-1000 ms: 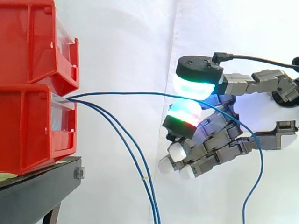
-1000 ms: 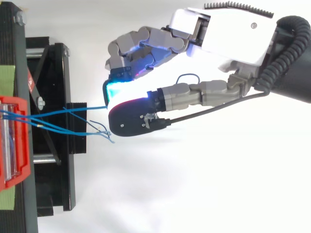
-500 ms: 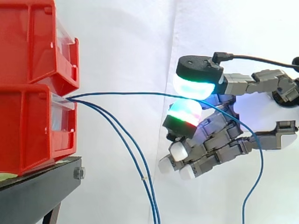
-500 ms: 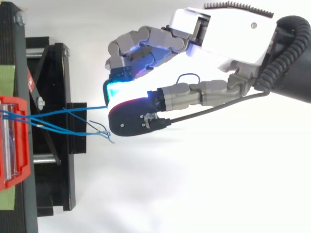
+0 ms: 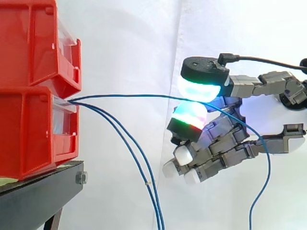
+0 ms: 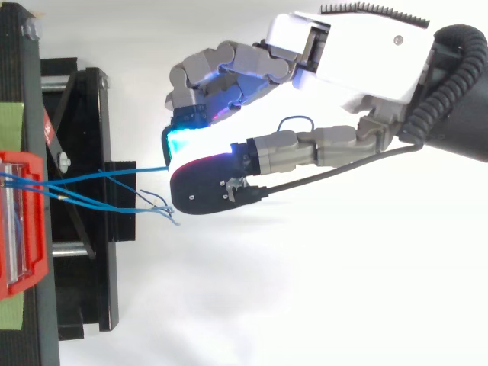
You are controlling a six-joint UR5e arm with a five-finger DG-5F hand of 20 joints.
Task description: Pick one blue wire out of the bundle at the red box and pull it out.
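Three blue wires come out of the front of the lower red box (image 5: 33, 129). One blue wire (image 5: 134, 96) runs level to the right and passes between the glowing thumb pad (image 5: 201, 86) and a red-green fingertip (image 5: 189, 117) of my hand (image 5: 225, 139). Past the pinch it droops in front of the hand. The hand's other fingers are curled below. In the top view the hand (image 6: 343, 53) reaches in from the right, and the held blue wire (image 6: 130, 172) ends at its pads. The other two blue wires (image 5: 129, 148) hang slack down and to the right.
A second red bin (image 5: 29, 43) sits stacked on the lower one, both on a black stand (image 5: 38, 196) at the left. In the top view the stand's black frame (image 6: 91, 229) juts toward the hand. A white curtain (image 5: 129, 38) hangs behind.
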